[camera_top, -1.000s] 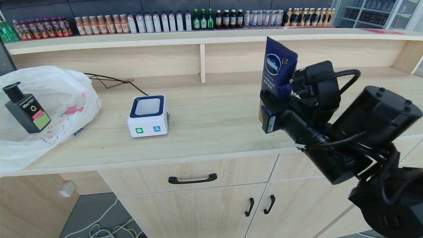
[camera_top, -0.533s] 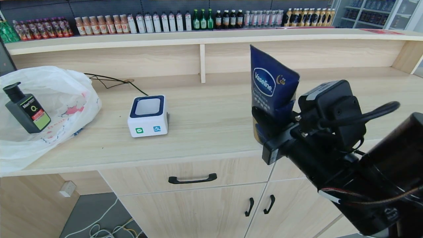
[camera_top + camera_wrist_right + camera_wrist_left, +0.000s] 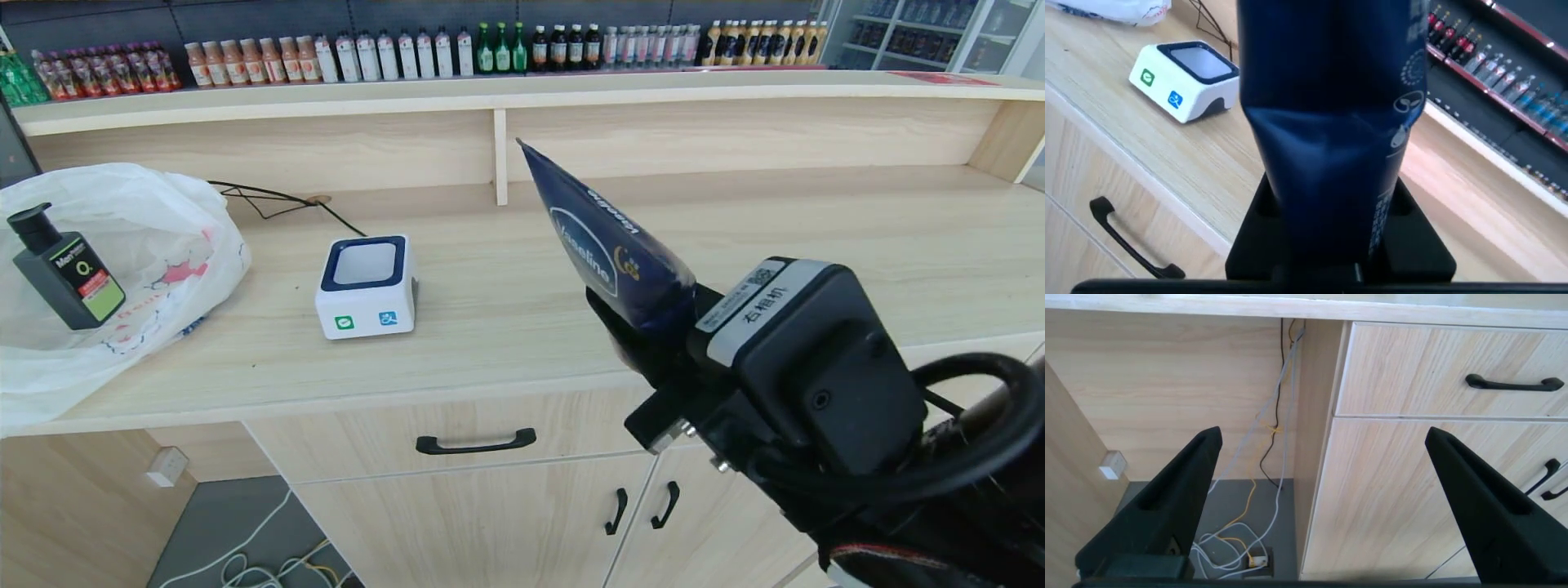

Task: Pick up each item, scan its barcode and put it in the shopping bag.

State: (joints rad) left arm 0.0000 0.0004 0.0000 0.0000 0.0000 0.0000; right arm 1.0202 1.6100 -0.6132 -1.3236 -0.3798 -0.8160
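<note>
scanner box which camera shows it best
The head view: the whole scanner box sits unobstructed on the counter, window up. The right wrist view shows it farther off, past the held tube. The left wrist view faces the cabinet below.

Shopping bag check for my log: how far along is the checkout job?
Done: the dark pump bottle lies in the white shopping bag. In hand: the right gripper holds the blue lotion tube, tilted toward the scanner but not over it. Left: scanning and bagging that tube.

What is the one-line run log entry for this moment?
right gripper: shut on blue lotion tube, tilted toward barcode scanner | left gripper: open, empty, by cabinet | dark pump bottle: in shopping bag
</note>
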